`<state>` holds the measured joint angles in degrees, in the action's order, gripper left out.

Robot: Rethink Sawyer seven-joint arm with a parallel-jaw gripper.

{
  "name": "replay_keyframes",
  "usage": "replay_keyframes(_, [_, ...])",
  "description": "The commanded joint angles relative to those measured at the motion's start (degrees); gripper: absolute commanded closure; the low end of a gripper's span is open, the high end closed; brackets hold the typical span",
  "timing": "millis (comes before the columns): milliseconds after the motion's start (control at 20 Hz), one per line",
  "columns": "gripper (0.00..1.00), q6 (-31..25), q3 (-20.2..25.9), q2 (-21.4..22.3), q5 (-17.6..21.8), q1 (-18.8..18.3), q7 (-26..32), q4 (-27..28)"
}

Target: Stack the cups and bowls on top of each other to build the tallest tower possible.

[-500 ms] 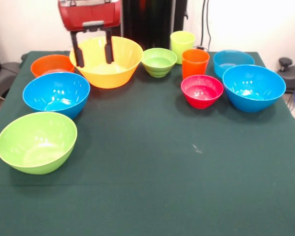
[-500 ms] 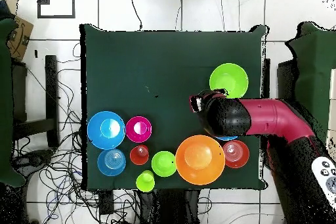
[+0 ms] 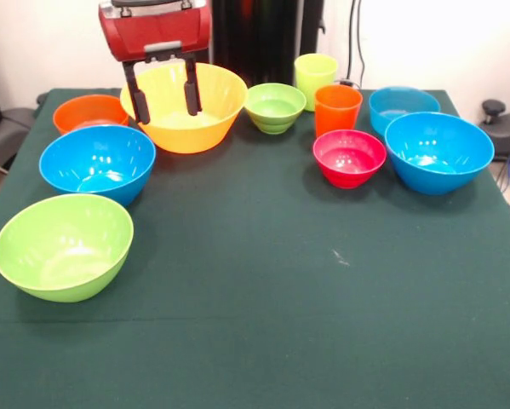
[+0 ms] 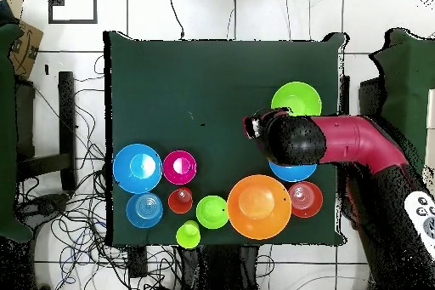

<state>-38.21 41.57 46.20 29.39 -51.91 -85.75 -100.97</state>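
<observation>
My gripper (image 3: pixel 163 95) hangs open and empty, its two black fingers (image 3: pixel 137 100) showing in front of the large yellow bowl (image 3: pixel 185 106). In the overhead view the gripper (image 4: pixel 255 125) is above the cloth next to a blue bowl (image 4: pixel 293 172). That large blue bowl (image 3: pixel 97 162), a lime green bowl (image 3: pixel 63 245) and an orange bowl (image 3: pixel 88 111) stand at the left. The small green bowl (image 3: pixel 274 106), yellow-green cup (image 3: pixel 315 77), orange cup (image 3: pixel 337 108), red-pink bowl (image 3: pixel 349 158) and two blue bowls (image 3: pixel 439 152) (image 3: pixel 403 104) stand at the right. Every piece stands alone and upright; no tower shows.
The table (image 3: pixel 255 298) is covered in dark green cloth. The robot's black pedestal (image 3: pixel 263 38) stands behind the bowls. Cables (image 4: pixel 76 218) lie on the floor beside the table.
</observation>
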Motion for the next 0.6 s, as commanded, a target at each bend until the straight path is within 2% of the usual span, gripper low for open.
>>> replay_keyframes(50, [0.00,-8.06,5.08,1.16,2.65,0.49,17.20,2.98])
replay_keyframes(300, [0.00,-10.05,6.05,2.94,1.96,0.49,15.52,2.94])
replay_keyframes(600, [0.00,-13.35,6.58,2.64,1.60,1.42,14.46,5.44])
